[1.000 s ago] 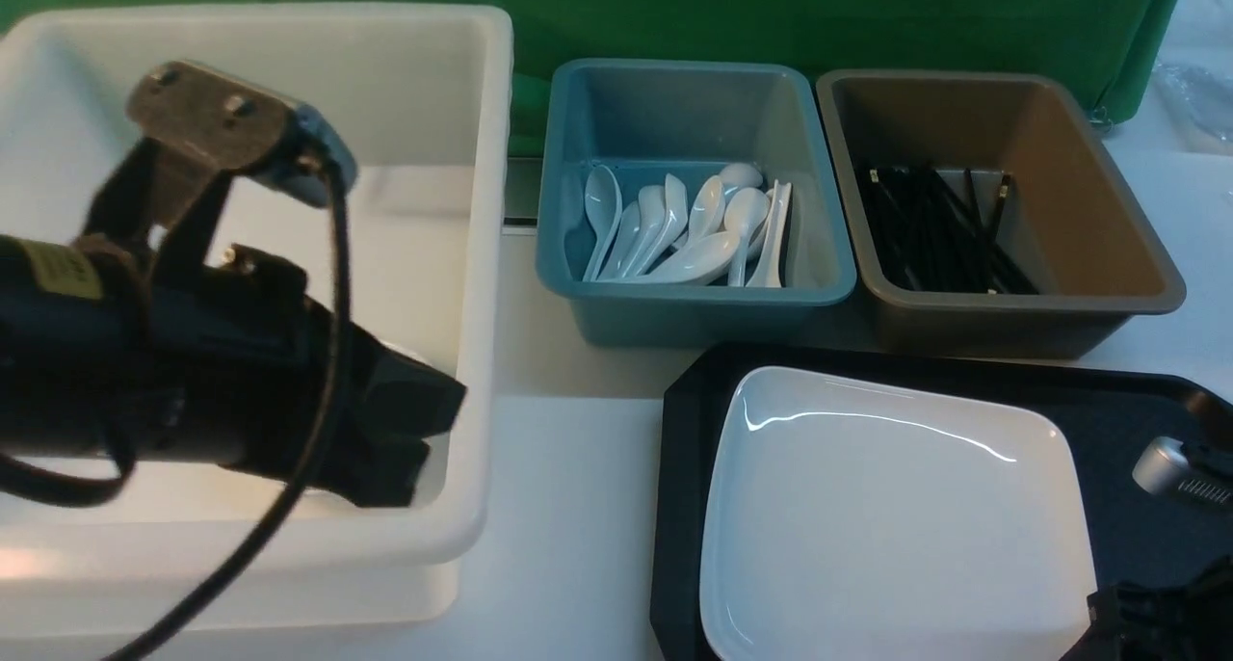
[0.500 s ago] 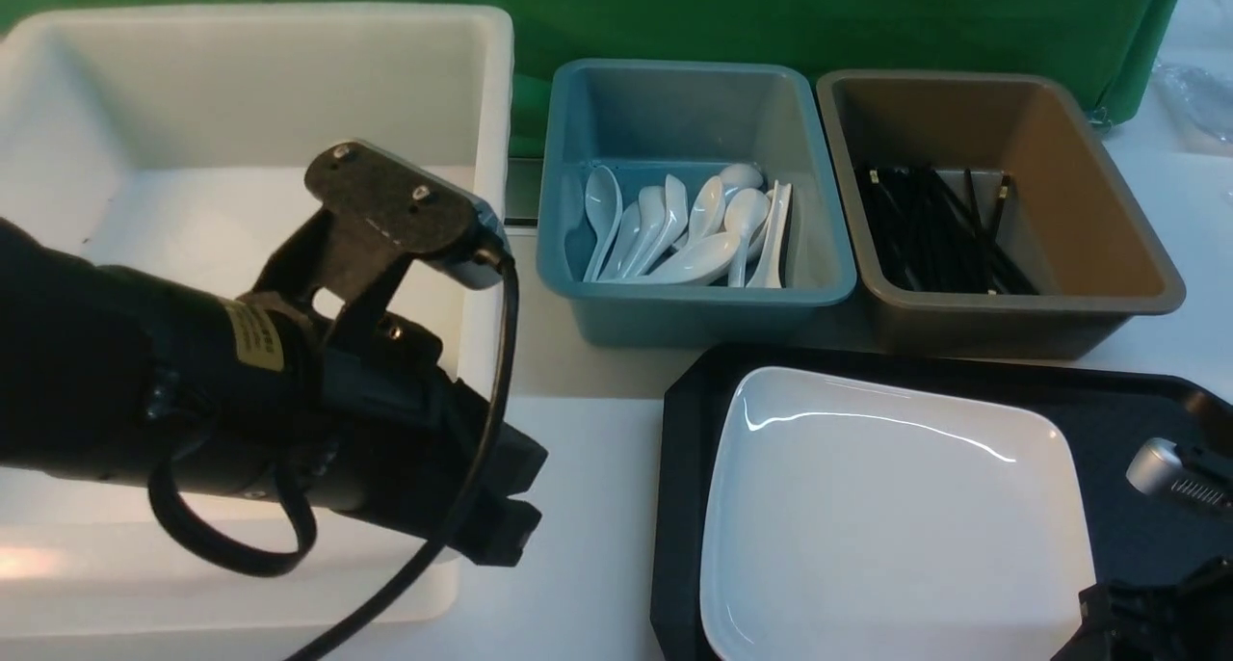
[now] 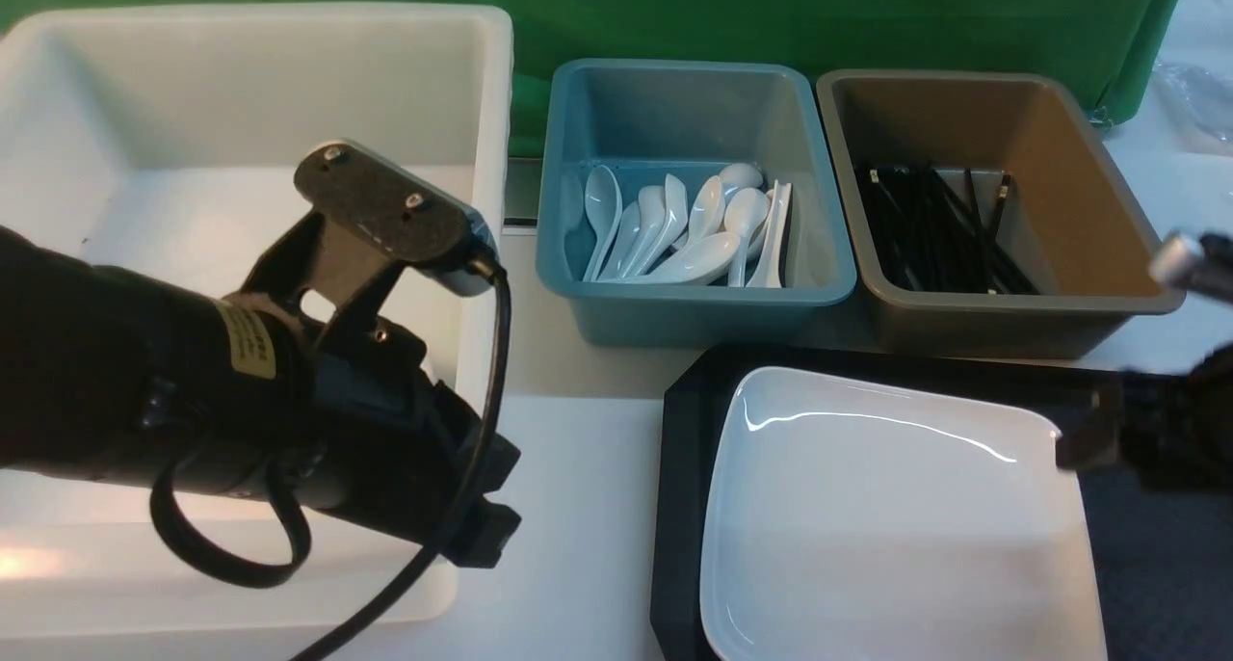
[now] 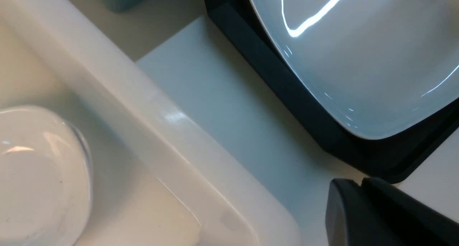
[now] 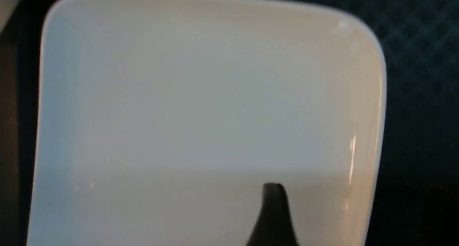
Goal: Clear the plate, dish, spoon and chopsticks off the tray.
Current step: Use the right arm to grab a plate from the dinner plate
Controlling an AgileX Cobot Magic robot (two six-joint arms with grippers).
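Front view. The plate (image 3: 896, 536) lies in the tray (image 3: 679, 507) at the lower right of the frame and covers the tray's left part. The right fingers (image 3: 1084, 439), blurred, hang at the plate's upper right corner, close to the frame's right edge. Whether they touch the rim cannot be told from here. The left fingers (image 3: 482, 536) are pressed together and hold nothing. They stand at lower left-centre, beside the lower right corner of the white tub (image 3: 289, 83), well apart from the plate, with bare worktop (image 3: 578, 468) between. At upper centre a blue bin (image 3: 694, 319) holds white spoons (image 3: 684, 232). To its right a brown bin (image 3: 1079, 179) holds black chopsticks (image 3: 930, 227).

Left wrist view. The closed left fingers fill the lower right corner. A cut corner of the tray lies just beyond them and the plate occupies the upper right. A small white dish (image 4: 39, 174) rests inside the tub at lower left.

Right wrist view. One right finger rises at lower centre, over the plate's inner floor and well inside its right rim. Its partner is out of frame, so the pair is spread wide with nothing gripped.
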